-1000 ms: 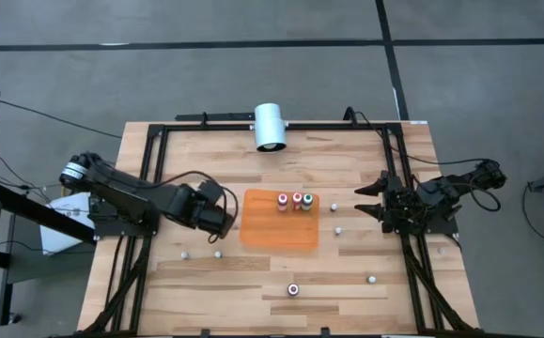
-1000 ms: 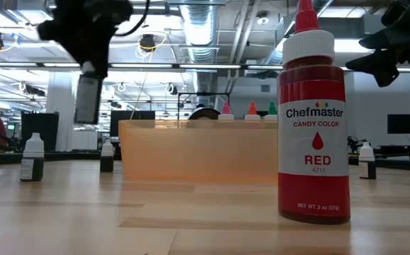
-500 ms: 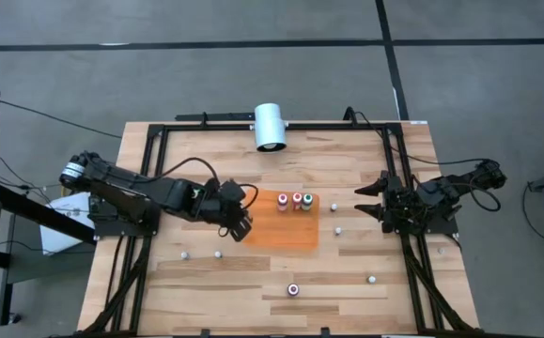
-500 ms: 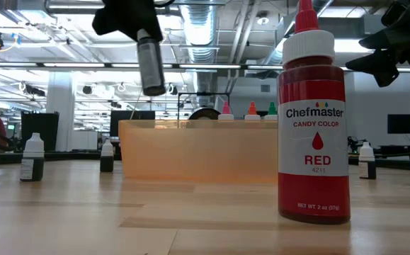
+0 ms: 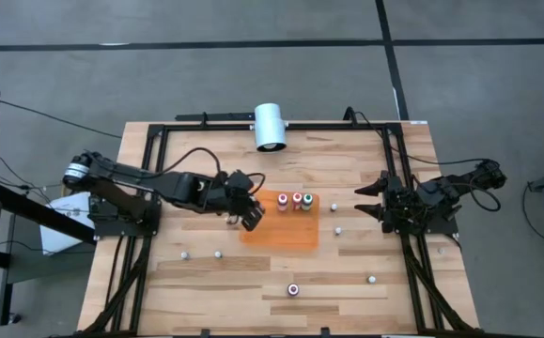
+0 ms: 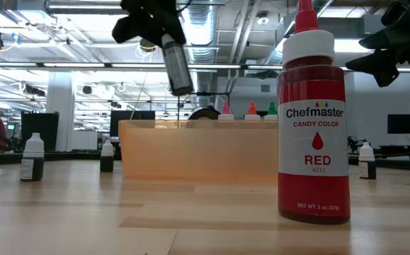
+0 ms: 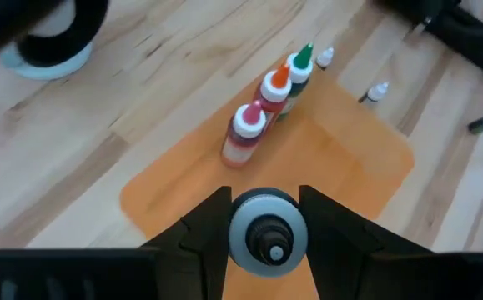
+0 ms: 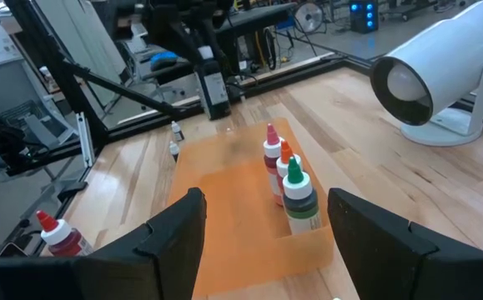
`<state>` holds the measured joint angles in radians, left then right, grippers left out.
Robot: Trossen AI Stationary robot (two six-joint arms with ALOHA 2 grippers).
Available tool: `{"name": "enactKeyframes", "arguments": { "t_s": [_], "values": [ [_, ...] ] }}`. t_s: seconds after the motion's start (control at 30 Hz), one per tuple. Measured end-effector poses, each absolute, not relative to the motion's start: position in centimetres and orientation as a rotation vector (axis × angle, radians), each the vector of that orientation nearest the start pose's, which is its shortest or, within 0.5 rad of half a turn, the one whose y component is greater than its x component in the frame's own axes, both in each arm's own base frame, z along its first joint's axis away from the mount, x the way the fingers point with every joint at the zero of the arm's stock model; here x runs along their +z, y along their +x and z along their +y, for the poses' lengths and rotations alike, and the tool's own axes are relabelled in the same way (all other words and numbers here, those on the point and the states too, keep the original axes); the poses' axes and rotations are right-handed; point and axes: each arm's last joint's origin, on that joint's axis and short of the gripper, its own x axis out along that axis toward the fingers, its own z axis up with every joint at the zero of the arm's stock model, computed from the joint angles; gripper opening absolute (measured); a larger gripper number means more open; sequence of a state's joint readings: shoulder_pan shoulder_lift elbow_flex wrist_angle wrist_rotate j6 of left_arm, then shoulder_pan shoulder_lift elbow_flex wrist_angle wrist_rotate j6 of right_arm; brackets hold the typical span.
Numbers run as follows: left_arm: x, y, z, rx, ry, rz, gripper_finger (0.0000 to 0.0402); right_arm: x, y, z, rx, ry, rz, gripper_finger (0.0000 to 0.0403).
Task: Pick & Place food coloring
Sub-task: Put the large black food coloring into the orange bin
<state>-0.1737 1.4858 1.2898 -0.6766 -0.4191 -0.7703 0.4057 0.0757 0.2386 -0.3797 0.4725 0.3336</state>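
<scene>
My left gripper (image 5: pixel 250 216) is shut on a dark food coloring bottle with a white cap (image 7: pixel 266 229) and holds it in the air over the left edge of the orange box (image 5: pixel 281 235). Three small bottles with pink (image 7: pixel 245 133), orange (image 7: pixel 274 87) and green (image 7: pixel 299 65) tops stand upright in a row in the box's far part. A red bottle (image 6: pixel 313 120) stands upright near the table's front edge. My right gripper (image 5: pixel 365 201) waits open and empty at the table's right side. My left gripper pinches the bottle's upper end (image 7: pixel 239 237), just below the cap, between its two fingers (image 7: pixel 208 233). The fingers come from above, slanting down. The bottle (image 6: pixel 178 67) hangs below them, tilted, lifted clear of the box and table.
A large white cylinder (image 5: pixel 271 127) lies at the table's far edge. Several tiny bottles stand loose on the wood, left of the box (image 5: pixel 185 253) (image 5: pixel 218 253) and right of it (image 5: pixel 337 230) (image 5: pixel 372 279). Black frame rails run along both table sides.
My left gripper has carried the dark bottle up and toward the table's right edge, from left of the orange box to over its left edge. The bottle, first hanging upright, now hangs tilted. The gripper has stayed shut on it.
</scene>
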Motion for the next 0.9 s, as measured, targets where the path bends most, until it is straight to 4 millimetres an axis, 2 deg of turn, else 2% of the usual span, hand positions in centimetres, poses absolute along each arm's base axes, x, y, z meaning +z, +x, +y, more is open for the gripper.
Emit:
{"name": "enactKeyframes", "arguments": {
  "t_s": [0.27, 0.47, 0.6, 0.9],
  "values": [
    [27.3, 34.4, -3.6, 0.568, -0.422, 0.795, 0.0123, 20.3, 7.9, 2.0, -0.098, 0.251, 0.174, 0.024],
    [26.4, 37.0, -2.7, 0.577, -0.37, 0.827, 0.0123, 20.3, 7.9, 2.0, -0.097, 0.253, 0.172, 0.024],
    [26.1, 38.0, -2.3, 0.568, -0.348, 0.843, 0.0123, 20.4, 7.9, 2.0, -0.097, 0.255, 0.167, 0.024],
    [23.3, 39.2, -2.0, 0.591, -0.332, 0.905, 0.0123, 20.4, 7.9, 2.0, -0.096, 0.256, 0.166, 0.024]
  ]
}}
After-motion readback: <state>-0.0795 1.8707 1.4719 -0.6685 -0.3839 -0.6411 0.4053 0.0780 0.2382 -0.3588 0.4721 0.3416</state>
